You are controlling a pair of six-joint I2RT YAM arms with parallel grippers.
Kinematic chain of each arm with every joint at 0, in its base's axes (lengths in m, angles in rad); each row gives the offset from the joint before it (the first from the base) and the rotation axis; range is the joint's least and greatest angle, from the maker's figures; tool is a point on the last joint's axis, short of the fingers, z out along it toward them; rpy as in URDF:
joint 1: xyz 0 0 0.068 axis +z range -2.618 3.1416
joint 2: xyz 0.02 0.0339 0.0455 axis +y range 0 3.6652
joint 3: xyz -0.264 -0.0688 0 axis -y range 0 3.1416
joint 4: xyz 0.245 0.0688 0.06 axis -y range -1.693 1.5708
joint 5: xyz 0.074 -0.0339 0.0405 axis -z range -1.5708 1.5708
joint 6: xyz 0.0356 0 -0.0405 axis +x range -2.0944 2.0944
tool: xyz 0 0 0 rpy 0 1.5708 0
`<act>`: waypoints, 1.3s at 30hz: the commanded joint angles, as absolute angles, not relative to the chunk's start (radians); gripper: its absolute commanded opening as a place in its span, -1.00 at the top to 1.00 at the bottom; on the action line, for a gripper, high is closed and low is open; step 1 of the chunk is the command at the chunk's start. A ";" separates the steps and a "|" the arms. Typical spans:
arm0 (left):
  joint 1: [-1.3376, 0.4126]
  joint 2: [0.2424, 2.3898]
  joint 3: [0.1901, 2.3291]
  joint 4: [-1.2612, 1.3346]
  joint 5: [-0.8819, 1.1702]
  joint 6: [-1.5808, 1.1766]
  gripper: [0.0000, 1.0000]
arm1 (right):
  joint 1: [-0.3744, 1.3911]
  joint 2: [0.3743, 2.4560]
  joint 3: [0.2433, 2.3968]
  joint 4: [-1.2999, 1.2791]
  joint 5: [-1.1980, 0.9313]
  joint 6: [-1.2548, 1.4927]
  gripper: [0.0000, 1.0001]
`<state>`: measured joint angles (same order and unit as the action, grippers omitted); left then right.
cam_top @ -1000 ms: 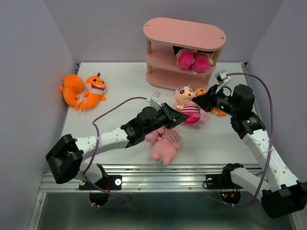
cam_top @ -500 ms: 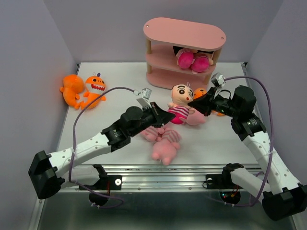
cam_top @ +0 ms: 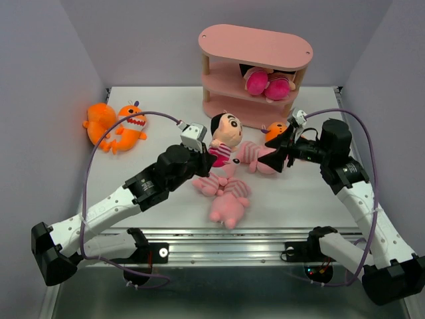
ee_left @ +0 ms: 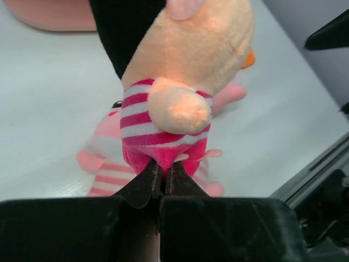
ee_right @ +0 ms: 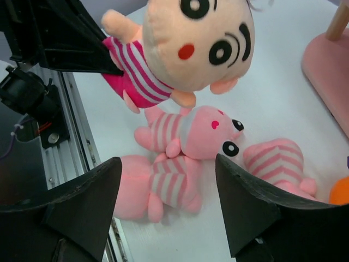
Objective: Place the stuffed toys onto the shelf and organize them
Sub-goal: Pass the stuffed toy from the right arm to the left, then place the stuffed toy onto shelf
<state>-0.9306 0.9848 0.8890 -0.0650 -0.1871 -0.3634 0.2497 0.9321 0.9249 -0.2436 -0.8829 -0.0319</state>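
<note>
— Reporting progress?

— Counting two magenta toys (cam_top: 267,83) lying on the middle tier of the shelf (cam_top: 255,41). Clamping a doll (cam_top: 222,133) by its striped hem in the left fingers (ee_left: 162,183), raised just in front of the shelf. Holding the right fingers (cam_top: 284,151) apart, gripping nothing.

— Outstanding?

— Awaiting placement: pink pigs (cam_top: 226,199) on the tabletop (cam_top: 299,193) in front of the shelf, orange monsters (cam_top: 119,126) to its left.

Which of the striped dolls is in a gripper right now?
The doll in front of the shelf, pinched by its magenta bottom in the shut left gripper; the other dolls lie on the shelf's middle tier.
</note>
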 commanded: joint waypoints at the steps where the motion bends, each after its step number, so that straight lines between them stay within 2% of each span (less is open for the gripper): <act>1: -0.931 1.002 0.940 -0.208 -0.278 -0.209 1.00 | 0.249 0.942 1.075 -0.441 -0.897 -0.239 -0.54; 3: -0.931 0.997 0.928 -0.219 -0.247 -0.180 1.00 | 0.249 0.957 1.104 -0.532 -0.911 -0.323 -0.61; 4: -0.933 0.996 0.924 -0.221 -0.224 -0.172 1.00 | 0.249 0.962 1.114 -0.558 -0.926 -0.353 -0.74; 7: -0.936 0.996 0.913 -0.207 -0.132 -0.155 1.00 | 0.249 0.997 1.144 -0.620 -0.980 -0.425 -0.84; 16: -1.008 1.069 0.986 -0.173 -0.008 -0.149 1.00 | 0.249 1.104 1.174 -0.614 -1.017 -0.462 -0.87; 20: -1.017 1.092 1.017 -0.179 -0.067 -0.163 1.00 | 0.249 1.091 1.180 -0.584 -0.971 -0.445 -0.88; 22: -1.016 1.094 1.029 -0.184 -0.116 -0.163 1.00 | 0.249 1.069 1.189 -0.566 -0.870 -0.422 -0.90; 23: -0.996 1.095 1.034 -0.184 -0.147 -0.167 1.00 | 0.249 1.057 1.204 -0.565 -0.794 -0.401 -0.93; 28: -0.849 1.126 1.075 -0.178 -0.078 -0.157 1.00 | 0.249 1.046 1.169 -0.563 -0.675 -0.353 -0.94; 39: -0.673 1.394 1.402 -0.221 -0.072 -0.183 1.00 | 0.138 1.017 0.940 -0.535 -0.761 -0.380 -1.00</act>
<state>-0.6971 1.3258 1.2831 -0.2348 -0.0711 -0.1745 0.1703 1.0473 0.9844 -0.5758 -0.7170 -0.3687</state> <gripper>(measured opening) 0.052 0.995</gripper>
